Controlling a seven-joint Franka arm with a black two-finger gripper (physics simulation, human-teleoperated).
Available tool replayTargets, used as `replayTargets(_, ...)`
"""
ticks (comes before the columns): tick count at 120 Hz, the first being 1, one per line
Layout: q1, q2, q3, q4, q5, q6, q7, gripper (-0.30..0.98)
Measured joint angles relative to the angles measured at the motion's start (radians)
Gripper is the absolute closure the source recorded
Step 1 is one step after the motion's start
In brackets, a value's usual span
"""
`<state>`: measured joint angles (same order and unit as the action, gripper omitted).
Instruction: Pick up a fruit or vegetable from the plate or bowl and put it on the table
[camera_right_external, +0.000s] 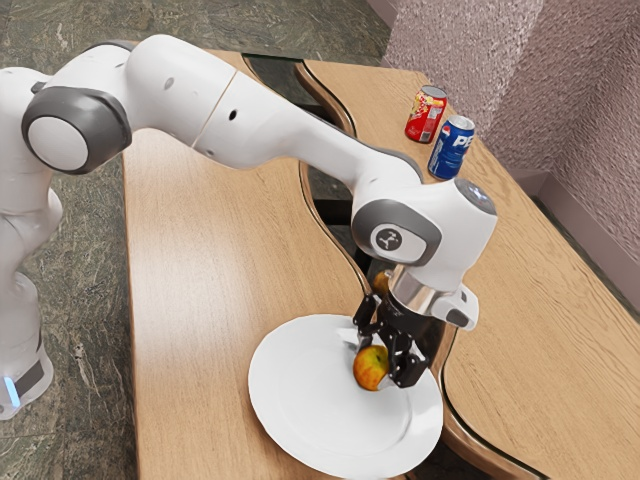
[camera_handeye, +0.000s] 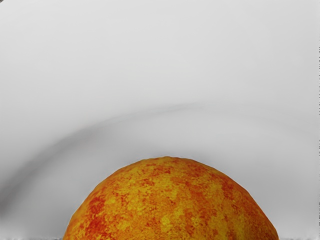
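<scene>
- Over the white plate (camera_right_external: 290, 415), toward its far right part in the exterior view, the black gripper (camera_right_external: 378, 359) is sitting pretty low, with its fingers (camera_right_external: 406, 368) spread well apart.
- Apple (camera_right_external: 371, 367) is down between those fingers, red and yellow, and looks like it's on the plate. One finger is right up by its right side in the exterior view, the other's toward its far left. Can't really tell if either one touches, but I'm not seeing a proper clamp from both sides.
- Wrist view has the apple super close to the hand, with the plate's pale surface and a soft curved ridge beyond it.
- Pose-wise, the white arm (camera_right_external: 310, 130) comes in from the exterior view's left, stretches across the wooden table (camera_right_external: 205, 255), then bends down at the wrist, so the hand points mostly down with a bit of lean.
- Just past the hand on the far side there's another round fruit (camera_right_external: 382, 281), partly hidden.
- Far right, a red can (camera_right_external: 426, 114) and a blue can (camera_right_external: 452, 148) stand upright near each other.
</scene>
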<state>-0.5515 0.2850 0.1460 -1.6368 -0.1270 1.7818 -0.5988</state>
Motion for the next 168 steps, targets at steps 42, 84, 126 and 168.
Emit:
replayTargets(42, -0.011, -0.089, 0.106, 0.002, 0.011, -0.038, 0.004, 0.37)
replayTargets(84, 0.032, -0.219, 0.526, -0.039, 0.052, -0.16, 0.044, 0.36)
replayTargets(126, -0.015, -0.192, 0.595, -0.045, 0.055, -0.187, 0.089, 0.13)
replayTargets(168, -0.025, -0.192, 0.593, -0.04, 0.052, -0.207, 0.119, 0.01)
